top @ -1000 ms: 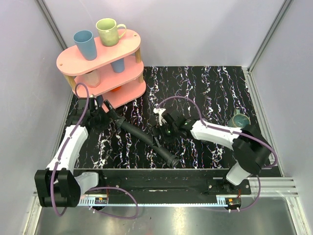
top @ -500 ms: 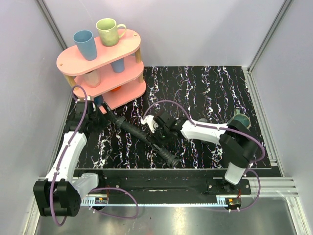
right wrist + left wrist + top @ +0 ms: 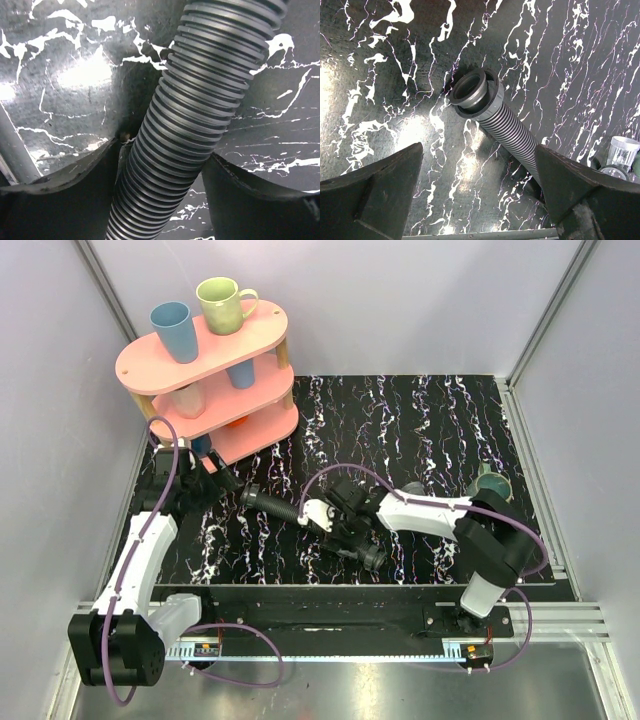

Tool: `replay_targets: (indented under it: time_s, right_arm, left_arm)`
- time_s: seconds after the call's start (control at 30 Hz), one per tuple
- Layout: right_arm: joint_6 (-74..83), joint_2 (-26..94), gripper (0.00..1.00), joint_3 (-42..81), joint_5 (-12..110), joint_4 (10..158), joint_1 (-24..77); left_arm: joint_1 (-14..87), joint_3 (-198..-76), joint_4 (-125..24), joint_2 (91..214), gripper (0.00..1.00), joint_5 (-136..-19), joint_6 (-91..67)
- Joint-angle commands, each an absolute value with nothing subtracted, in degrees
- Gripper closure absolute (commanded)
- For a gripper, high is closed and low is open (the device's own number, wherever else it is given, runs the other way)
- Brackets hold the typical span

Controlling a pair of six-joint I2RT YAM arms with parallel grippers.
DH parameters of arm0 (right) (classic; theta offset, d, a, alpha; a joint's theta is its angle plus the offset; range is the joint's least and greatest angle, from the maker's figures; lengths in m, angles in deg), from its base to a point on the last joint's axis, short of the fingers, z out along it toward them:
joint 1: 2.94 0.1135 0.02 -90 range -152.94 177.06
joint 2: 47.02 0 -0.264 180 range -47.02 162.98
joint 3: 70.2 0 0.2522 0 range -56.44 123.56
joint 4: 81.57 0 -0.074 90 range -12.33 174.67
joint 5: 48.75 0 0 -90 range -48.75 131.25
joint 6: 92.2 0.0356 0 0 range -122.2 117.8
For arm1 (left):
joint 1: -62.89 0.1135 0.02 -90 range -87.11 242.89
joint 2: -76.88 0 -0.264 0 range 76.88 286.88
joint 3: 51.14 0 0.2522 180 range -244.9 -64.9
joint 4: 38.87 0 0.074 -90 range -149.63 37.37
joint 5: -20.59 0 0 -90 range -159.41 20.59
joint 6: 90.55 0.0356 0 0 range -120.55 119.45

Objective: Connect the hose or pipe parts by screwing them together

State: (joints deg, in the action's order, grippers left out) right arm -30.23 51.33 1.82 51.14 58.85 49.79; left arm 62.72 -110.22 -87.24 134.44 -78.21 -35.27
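Top external view: the black ribbed hose (image 3: 281,507) lies slantwise on the marbled table (image 3: 430,430), between the two arms. The right gripper (image 3: 340,528) is closing around it near its right-hand collar, fingers on both sides of the ribs. The left gripper (image 3: 220,483) gapes wide and empty, just short of the hose's smooth end collar (image 3: 472,92), which rests on the table.

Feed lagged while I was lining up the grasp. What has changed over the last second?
The right gripper swung toward the near edge and began closing on the black ribbed hose near its right-hand collar. The left gripper stayed open and barely moved. The pink shelf is unchanged.
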Motion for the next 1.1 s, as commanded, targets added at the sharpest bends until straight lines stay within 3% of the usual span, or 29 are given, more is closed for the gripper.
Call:
replay_targets:
  time_s: [0.0,0.07,0.3,0.47,0.63,0.9,1.07]
  right_arm:
    - [-38.32,47.20,0.35,-1.06,47.23,57.87,47.51]
    - [-41.30,46.24,0.41,-2.03,47.14,57.34,47.07]
    - [-48.69,39.47,0.44,-7.65,46.27,62.69,45.66]
    - [-48.96,38.33,0.35,-8.01,45.56,64.10,45.05]
    - [-44.84,36.22,0.18,-7.48,47.58,63.14,45.05]
    - [-34.82,32.08,0.09,-4.76,48.03,64.18,44.96]
    - [-18.75,34.62,0.07,0.92,23.56,69.21,43.03]
  left_arm:
    - [62.89,-110.34,-85.68,133.48,0.02,-78.11,-34.48]
    - [62.80,-110.16,-85.68,133.66,0.02,-78.11,-34.65]
    - [62.80,-110.34,-85.85,134.89,0.02,-78.73,-33.16]
    - [62.80,-110.16,-85.85,135.07,0.02,-79.87,-31.85]
    - [62.89,-109.64,-84.80,133.75,0.01,-82.94,-29.12]
    - [61.31,-109.98,-84.89,133.92,0.02,-83.39,-28.33]
    - [61.22,-109.81,-84.19,133.22,0.03,-84.09,-28.24]
